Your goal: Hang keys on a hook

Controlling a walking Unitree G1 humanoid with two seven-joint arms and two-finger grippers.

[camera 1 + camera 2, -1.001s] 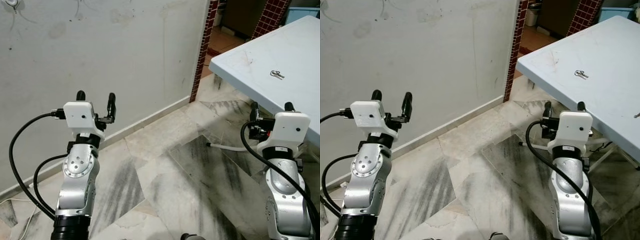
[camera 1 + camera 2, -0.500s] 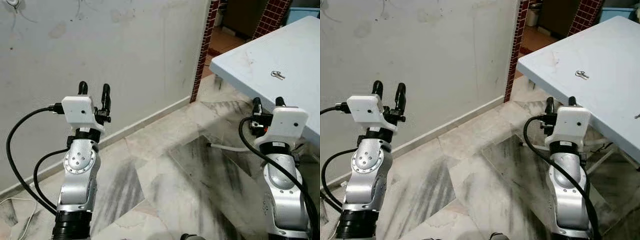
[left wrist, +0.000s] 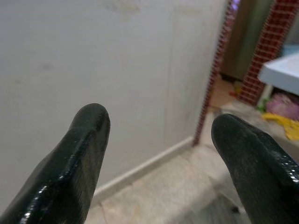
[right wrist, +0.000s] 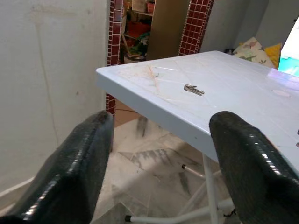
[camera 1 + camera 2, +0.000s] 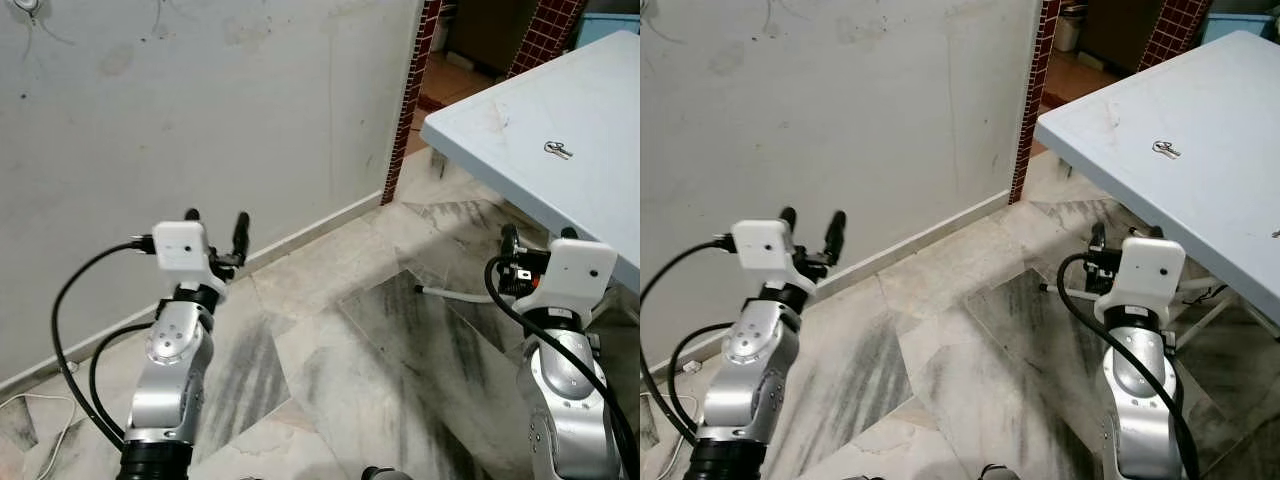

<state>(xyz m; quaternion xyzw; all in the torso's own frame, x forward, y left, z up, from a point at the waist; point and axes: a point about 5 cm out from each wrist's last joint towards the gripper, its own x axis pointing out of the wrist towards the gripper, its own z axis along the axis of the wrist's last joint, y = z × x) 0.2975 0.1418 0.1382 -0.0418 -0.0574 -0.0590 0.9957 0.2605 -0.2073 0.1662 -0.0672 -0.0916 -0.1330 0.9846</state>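
Note:
A small bunch of keys (image 5: 555,150) lies on the pale blue table (image 5: 480,125) at the right, well in from its edge. The right wrist view looks down at the keys (image 4: 193,89) across the table corner. My right gripper (image 4: 159,126) is open and empty, held in front of the table's near edge. My left gripper (image 5: 216,220) is open and empty too, raised in front of the white wall (image 5: 250,100). A small white hook-like fitting (image 5: 25,6) sits high on the wall at the top left.
Red brick pillars (image 5: 410,90) frame a doorway behind the table. White table legs (image 5: 450,293) run over the marble floor (image 5: 330,350) under the table. A thin cable (image 5: 40,430) lies on the floor by the wall at the left.
Both arms have dropped lower, and the left one has shifted right. Both grippers' fingers narrowed half a second ago and stand wider apart now.

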